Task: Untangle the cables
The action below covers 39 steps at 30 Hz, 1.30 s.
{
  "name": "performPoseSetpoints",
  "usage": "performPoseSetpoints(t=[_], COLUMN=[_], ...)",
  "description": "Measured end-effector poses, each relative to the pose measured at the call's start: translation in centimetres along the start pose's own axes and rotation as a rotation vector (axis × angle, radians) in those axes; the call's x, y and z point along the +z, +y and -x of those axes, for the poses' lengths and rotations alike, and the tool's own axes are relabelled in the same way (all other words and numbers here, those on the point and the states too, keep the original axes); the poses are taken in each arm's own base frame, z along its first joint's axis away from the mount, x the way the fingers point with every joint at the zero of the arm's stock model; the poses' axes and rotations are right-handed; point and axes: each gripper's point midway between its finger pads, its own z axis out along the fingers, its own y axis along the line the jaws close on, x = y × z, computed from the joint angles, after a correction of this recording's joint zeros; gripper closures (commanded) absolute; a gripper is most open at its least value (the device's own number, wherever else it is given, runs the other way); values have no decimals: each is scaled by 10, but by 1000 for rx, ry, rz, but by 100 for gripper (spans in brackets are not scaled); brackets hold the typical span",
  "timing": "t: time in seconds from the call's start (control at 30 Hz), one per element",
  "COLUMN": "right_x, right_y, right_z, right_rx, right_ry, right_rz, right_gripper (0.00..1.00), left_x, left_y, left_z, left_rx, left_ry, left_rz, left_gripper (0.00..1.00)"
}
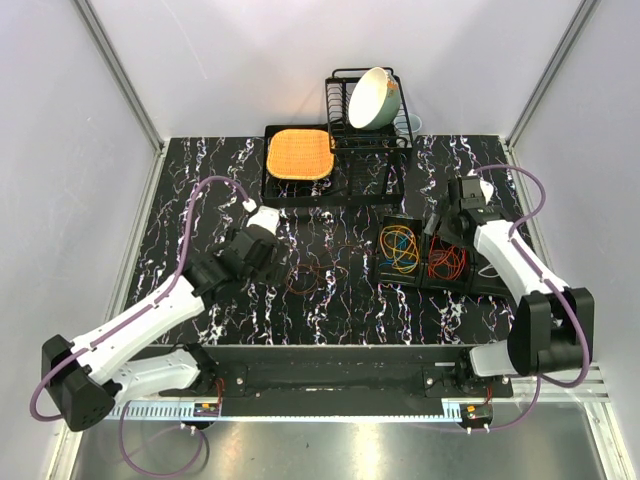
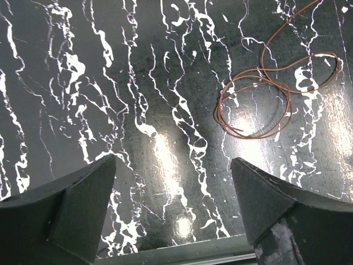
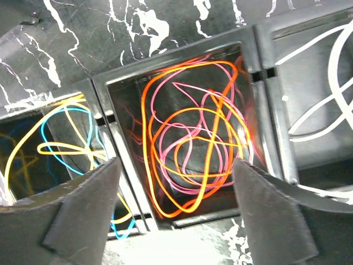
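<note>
Black fingers of our left gripper stand spread wide and hold nothing, hovering over the white-veined black table. Up and to the right of them in the left wrist view, the brown cable lies on the table in loose overlapping loops, apart from both fingers.

Our right gripper is likewise spread and empty, above the middle compartment of a black organiser. That compartment holds the orange and pink cables, snarled together. Left of it in the frame lie the yellow and blue cables; right of it, a white cable.

In the top view, at upper centre, we see a dish rack with a tilted bowl, and beside it an orange mat on a black tray.
</note>
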Motion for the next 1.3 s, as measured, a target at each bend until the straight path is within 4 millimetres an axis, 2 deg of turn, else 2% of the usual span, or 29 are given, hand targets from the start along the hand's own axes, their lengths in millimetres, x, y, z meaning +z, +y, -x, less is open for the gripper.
performPoseSetpoints(t=[0.17,0.3,0.53,0.73,0.83,1.3], right_x=[-17,-37,-82,-114,-118,-108], right_y=[-4,-4,-3,3,4,13], right_z=[6,17,30,28,23,8], right_rx=[-2,9,37,46,44,23], right_ry=[-24,-69,-163,-199,-194,-110], right_rz=[-3,23,109,216,243,277], right_gripper=[2,1,0,0,0,0], left_x=[8,20,63,91,97,113], left_y=[-10,-21,-47,-54,-55,-60], left_z=[-7,-12,-28,-44,-49,-61], left_rx=[-18,-48,-109,-145,-166,-205], left_ry=[47,88,173,227,237,260], left_rz=[-20,-25,17,76,95,123], left_gripper=[15,18,24,31,35,50])
